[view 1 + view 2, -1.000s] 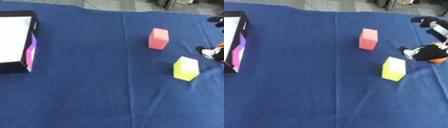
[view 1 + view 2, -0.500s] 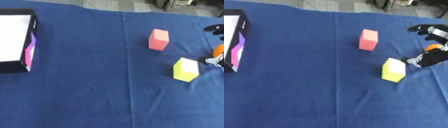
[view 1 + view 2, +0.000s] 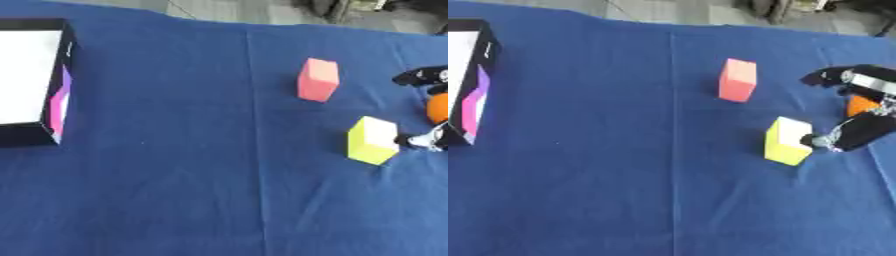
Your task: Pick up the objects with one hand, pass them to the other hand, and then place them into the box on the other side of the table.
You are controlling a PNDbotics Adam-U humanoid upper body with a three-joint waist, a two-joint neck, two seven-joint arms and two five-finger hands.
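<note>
A yellow block [image 3: 787,140] stands on the blue cloth at the right. My right hand [image 3: 860,131] comes in from the right edge, open, with its fingers spread; one dark fingertip [image 3: 808,141] hovers above the block's right side. A pink block [image 3: 738,80] stands upright farther back, apart from the hand. An orange object [image 3: 859,104] shows between the spread fingers; whether they touch it I cannot tell. The black box [image 3: 68,50] with a white inside sits at the far left. My left hand is out of sight.
Blue cloth [image 3: 192,175] covers the whole table, with a fold line running down its middle. Grey floor and dark shapes show beyond the far edge. The box's right wall [image 3: 58,102] has pink and purple print.
My right hand has moved left and down from the right edge until a fingertip hovers above the yellow block. Both blocks and the box have stayed put.
</note>
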